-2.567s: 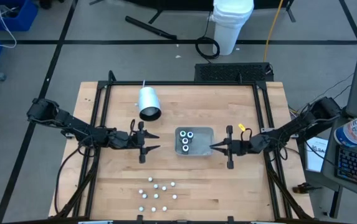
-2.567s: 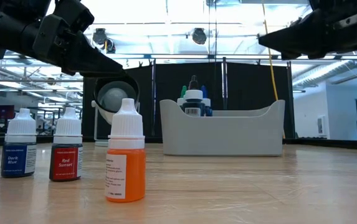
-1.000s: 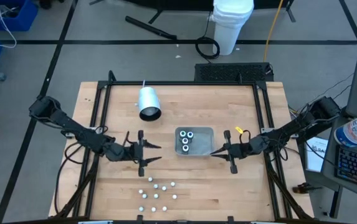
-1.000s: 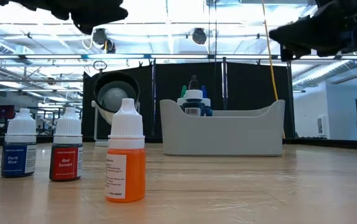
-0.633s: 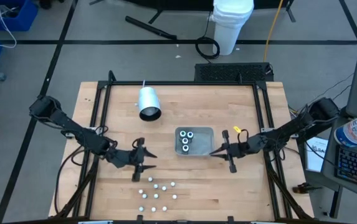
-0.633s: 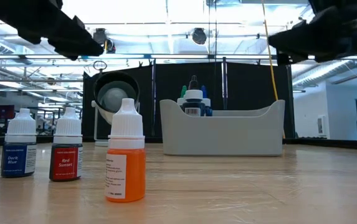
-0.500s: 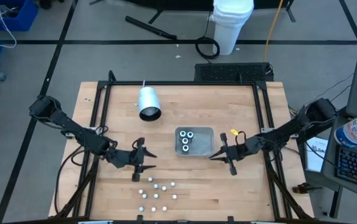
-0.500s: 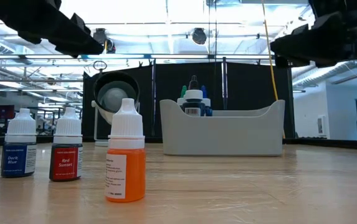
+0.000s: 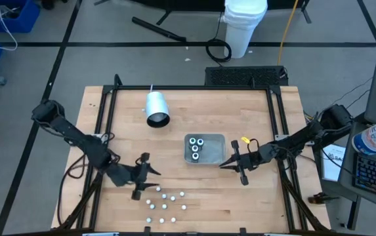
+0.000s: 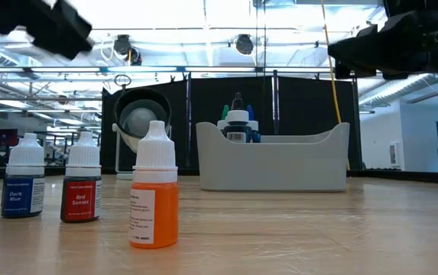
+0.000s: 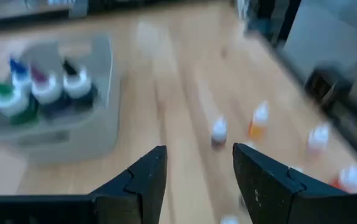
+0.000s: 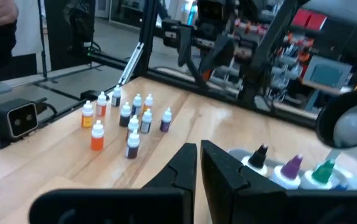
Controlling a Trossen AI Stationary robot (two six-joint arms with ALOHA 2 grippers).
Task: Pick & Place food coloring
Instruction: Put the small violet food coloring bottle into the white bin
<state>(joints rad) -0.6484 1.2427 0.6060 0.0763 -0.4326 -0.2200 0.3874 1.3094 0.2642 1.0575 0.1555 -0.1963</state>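
Left gripper (image 9: pixel 140 181), fingers (image 11: pixel 147 177) spread and empty, is nearing the light, tippy food coloring (image 9: pixel 165 203) by the desk's (image 9: pixel 240 111) front edge; gripping the body looks safest.

Right gripper (image 9: pixel 230 162) is waiting, closed.

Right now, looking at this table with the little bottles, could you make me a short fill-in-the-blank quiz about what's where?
1. The grey tray holds ____ small bottles.
2. The white cylinder lies on its ____.
3. The loose bottles on the table stand nearest the ____ gripper.
4. The right gripper, beside the tray, has its fingers ____.

Missing words: four; side; left; shut
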